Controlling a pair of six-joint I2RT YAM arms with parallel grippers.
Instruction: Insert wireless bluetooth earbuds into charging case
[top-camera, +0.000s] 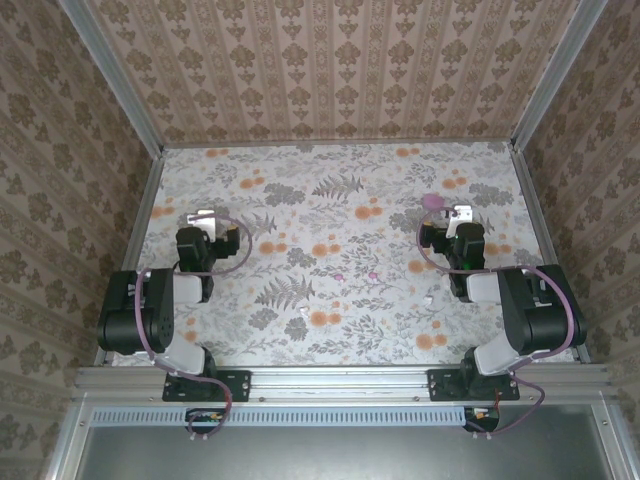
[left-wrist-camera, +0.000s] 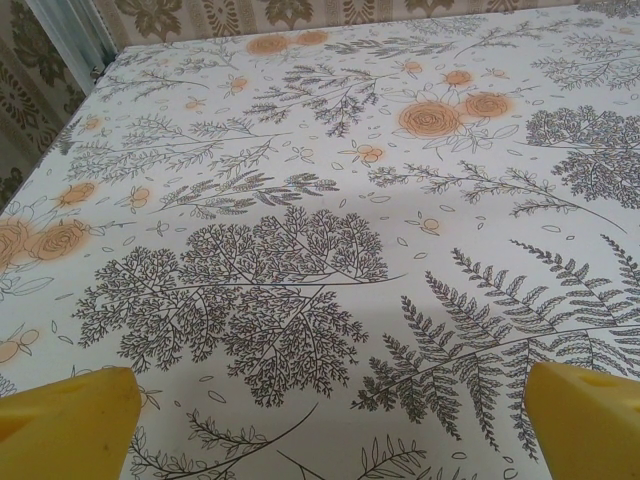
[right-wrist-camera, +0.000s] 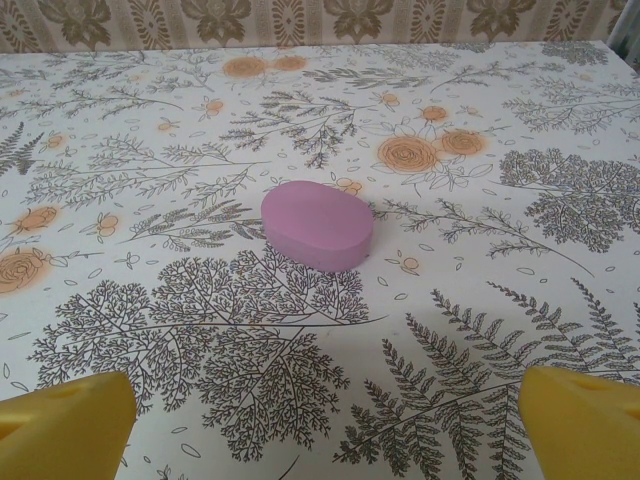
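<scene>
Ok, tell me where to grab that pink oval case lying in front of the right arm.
Take the smooth pink oval plastic case by its upright side walls, across the narrower width, coming down from above. It lies flat on the floral table, and its rounded top offers no edge. The right gripper, fingers open, probably needs turning.

No writing, label, brand, number or sign can be read; the table cover (right-wrist-camera: 500, 300) bears only printed flowers and ferns, the wallpaper (top-camera: 340, 60) only a repeated ornament, and the pink charging case (right-wrist-camera: 317, 223) has a plain surface
</scene>
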